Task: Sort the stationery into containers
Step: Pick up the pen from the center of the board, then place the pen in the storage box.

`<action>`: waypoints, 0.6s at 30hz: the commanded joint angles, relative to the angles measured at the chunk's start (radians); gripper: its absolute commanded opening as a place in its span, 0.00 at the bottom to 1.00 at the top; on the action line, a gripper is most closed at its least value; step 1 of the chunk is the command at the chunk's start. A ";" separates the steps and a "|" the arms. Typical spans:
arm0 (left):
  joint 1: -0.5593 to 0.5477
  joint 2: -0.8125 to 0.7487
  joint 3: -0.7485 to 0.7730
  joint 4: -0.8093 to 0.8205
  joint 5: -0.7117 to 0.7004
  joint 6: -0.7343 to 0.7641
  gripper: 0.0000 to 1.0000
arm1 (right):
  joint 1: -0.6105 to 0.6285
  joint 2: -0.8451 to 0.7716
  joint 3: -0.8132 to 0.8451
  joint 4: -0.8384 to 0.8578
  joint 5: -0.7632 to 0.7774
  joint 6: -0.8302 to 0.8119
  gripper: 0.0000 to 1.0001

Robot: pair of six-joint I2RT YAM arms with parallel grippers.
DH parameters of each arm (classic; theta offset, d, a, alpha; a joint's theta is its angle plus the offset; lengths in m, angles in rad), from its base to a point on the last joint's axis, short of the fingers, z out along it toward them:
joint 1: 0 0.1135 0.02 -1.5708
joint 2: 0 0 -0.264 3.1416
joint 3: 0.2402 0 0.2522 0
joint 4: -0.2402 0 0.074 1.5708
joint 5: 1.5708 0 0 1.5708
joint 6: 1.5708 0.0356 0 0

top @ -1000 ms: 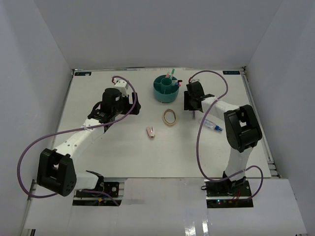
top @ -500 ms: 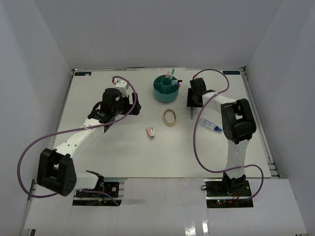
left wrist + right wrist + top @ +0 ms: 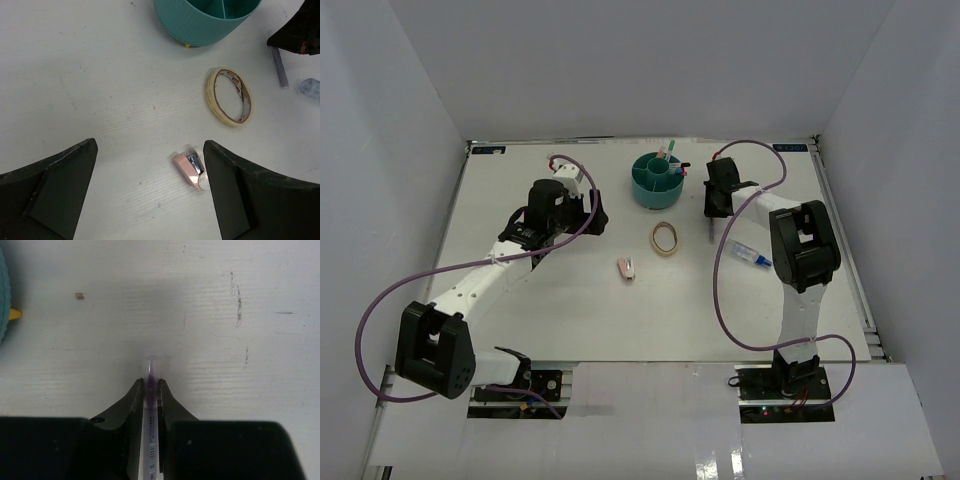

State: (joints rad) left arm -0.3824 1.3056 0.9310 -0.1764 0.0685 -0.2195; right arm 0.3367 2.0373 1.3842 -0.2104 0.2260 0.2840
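The round teal organizer stands at the back centre, with a few pens upright in it. My right gripper is just right of it, shut on a pen with a purple tip, low over the table. A tan loop, a small pink stapler and a blue-capped clear bottle lie on the table. My left gripper is open and empty, left of the organizer. In the left wrist view the stapler lies near its right finger.
White walls enclose the table on three sides. The left wrist view also shows the organizer, the tan loop and the right gripper's black body. The organizer's wall shows at the left edge of the right wrist view.
My right gripper has come down slightly and closed on the pen. The left arm has not moved.
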 commanded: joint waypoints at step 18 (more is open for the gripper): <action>-0.052 -0.003 0.078 0.063 0.409 0.009 0.98 | 0.056 -0.577 -0.372 0.465 -0.436 0.075 0.08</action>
State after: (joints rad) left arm -0.4179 1.3235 0.9691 -0.1326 0.4046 -0.2237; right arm 0.3809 1.4799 1.0420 0.0887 -0.1070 0.3271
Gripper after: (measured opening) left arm 0.979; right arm 0.167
